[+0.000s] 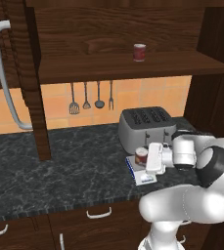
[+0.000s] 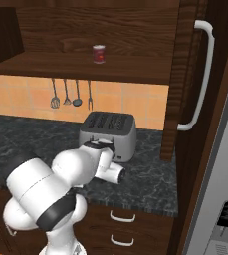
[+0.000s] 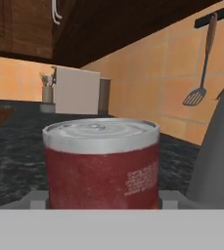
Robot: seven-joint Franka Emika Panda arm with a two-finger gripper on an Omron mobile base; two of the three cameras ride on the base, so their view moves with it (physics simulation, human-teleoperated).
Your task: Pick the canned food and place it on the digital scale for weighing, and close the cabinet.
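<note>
**Can on the Scale: Handling Notes**

The canned food point(image 1: 142, 156) stands upright on the digital scale point(image 1: 139, 174), just in front of the toaster point(image 1: 145, 126) on the countertop point(image 1: 59, 166). The gripper point(image 1: 151, 160) sits level against the can's side; whether its fingers pinch the can or stand spread cannot be told.

The hand view puts the can point(image 3: 102, 163) very near, lid up. It is judged rigid, fairly heavy for its size and smooth-walled, so it may slip under a weak grip. The best hold is across the middle of the wall, below the lid rim.

A second can point(image 1: 140, 52) stands on the cabinet point(image 1: 133, 66) shelf, above the toaster. The cabinet doors stand wide, so closing remains.
</note>
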